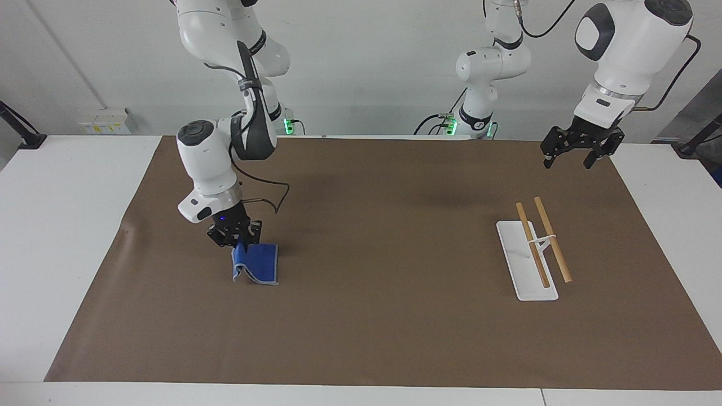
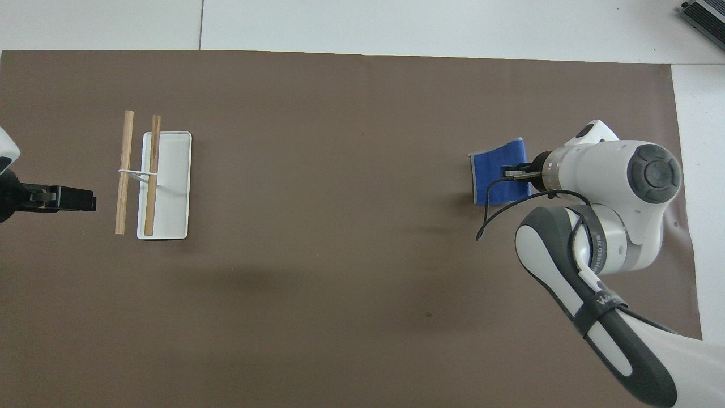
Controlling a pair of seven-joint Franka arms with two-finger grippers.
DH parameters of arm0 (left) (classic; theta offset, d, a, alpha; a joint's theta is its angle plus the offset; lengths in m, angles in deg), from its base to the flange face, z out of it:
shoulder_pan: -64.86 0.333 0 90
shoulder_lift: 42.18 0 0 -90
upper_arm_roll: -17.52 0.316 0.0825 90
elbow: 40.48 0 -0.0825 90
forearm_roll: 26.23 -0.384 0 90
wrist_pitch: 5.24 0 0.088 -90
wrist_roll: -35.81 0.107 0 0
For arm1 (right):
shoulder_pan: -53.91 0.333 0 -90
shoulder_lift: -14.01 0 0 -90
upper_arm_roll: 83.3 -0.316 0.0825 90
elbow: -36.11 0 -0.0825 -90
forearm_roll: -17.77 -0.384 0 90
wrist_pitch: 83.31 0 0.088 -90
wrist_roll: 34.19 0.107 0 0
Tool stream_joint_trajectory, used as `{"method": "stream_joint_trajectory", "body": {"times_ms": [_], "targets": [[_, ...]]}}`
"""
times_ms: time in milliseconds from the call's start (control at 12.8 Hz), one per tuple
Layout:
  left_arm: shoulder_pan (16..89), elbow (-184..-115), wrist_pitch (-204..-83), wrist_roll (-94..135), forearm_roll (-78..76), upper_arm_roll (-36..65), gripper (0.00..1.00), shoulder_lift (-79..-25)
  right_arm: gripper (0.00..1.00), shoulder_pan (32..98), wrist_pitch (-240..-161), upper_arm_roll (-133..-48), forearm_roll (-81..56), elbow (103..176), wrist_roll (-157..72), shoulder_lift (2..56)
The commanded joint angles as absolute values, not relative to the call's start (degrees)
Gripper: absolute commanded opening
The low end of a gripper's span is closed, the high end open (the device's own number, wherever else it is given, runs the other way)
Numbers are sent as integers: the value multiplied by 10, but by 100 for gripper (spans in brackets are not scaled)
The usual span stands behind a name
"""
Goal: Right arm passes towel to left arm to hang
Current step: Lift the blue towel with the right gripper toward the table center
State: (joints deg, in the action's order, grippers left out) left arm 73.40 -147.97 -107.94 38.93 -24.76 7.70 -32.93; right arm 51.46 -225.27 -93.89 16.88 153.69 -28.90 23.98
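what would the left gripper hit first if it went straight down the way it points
Probably the wooden-barred rack: the open left gripper hangs high above it, though depth is unclear.
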Motion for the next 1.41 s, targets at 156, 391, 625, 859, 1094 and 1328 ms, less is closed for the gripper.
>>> {"method": "stream_joint_trajectory", "body": {"times_ms": [156, 391, 625, 859, 1094, 1328], "targets": [[734, -1487, -1080, 385, -241, 78, 100, -318, 0, 509, -2175, -1031, 155, 1470, -219, 221], [734, -1487, -1080, 385, -241, 78, 100, -318, 0, 510, -2148, -1060, 43, 1415, -143, 219], [734, -1487, -1080, 383, -241, 78, 100, -318, 0, 511, -2148, -1082, 12, 1378, -10, 222], [713, -1488, -1073, 384, -241, 73, 100, -316, 0, 547, -2164, -1084, 12, 1359, 138, 224], [710, -1486, -1060, 374, -241, 71, 100, -312, 0, 570, -2208, -1084, 12, 1352, 232, 232], [672, -1496, -1067, 245, -215, 68, 100, -306, 0, 596, -2207, -1084, 13, 1352, 307, 232]]}}
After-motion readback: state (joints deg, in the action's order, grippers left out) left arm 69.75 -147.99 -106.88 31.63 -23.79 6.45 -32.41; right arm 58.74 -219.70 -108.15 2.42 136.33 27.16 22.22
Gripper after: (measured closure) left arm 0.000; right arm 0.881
